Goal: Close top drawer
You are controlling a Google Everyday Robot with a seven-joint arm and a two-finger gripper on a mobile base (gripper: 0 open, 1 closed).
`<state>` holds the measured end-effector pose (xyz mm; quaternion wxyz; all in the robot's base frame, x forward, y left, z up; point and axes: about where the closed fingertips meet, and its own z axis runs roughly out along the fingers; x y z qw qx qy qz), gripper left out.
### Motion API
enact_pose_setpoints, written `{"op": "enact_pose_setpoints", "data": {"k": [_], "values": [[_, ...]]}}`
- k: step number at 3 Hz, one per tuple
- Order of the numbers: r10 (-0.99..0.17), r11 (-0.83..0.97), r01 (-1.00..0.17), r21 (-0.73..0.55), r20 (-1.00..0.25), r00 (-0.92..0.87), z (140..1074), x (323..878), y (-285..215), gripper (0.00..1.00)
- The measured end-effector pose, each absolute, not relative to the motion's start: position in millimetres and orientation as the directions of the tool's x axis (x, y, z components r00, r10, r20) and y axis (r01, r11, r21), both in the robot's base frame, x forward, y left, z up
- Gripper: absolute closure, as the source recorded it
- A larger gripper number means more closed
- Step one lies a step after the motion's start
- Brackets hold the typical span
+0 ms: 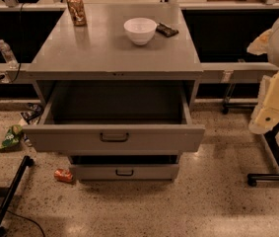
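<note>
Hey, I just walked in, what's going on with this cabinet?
The top drawer of the grey cabinet is pulled far out and looks empty. The robot's claw hangs off to the right of the cabinet, apart from the drawer, so nothing is pushing it shut yet. A white bowl sits on the cabinet top.

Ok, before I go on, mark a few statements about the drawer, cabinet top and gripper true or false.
1. The wide grey metal top drawer stands pulled out. True.
2. The round white bowl sits inside it. False: it stands on the grey cabinet top.
3. The cream-coloured gripper touches the drawer's dark centre handle. False: it is at the view's right edge, apart from the drawer.
4. A small orange can lies on the speckled floor left of the lower grey drawer. True.
</note>
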<state>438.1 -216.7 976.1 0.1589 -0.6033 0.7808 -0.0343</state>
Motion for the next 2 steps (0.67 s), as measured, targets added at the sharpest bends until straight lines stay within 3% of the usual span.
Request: {"op": "enact_pose_setpoints", "data": {"k": [1,2], "values": [[-0.953,0.270,-0.931,-0.245,-0.207,-0.222,976.1,438.1,-216.7,0.00],[-0.953,0.270,-0.929,-0.253,-0.209,-0.220,978.1,438.3,-216.1,0.12]]}}
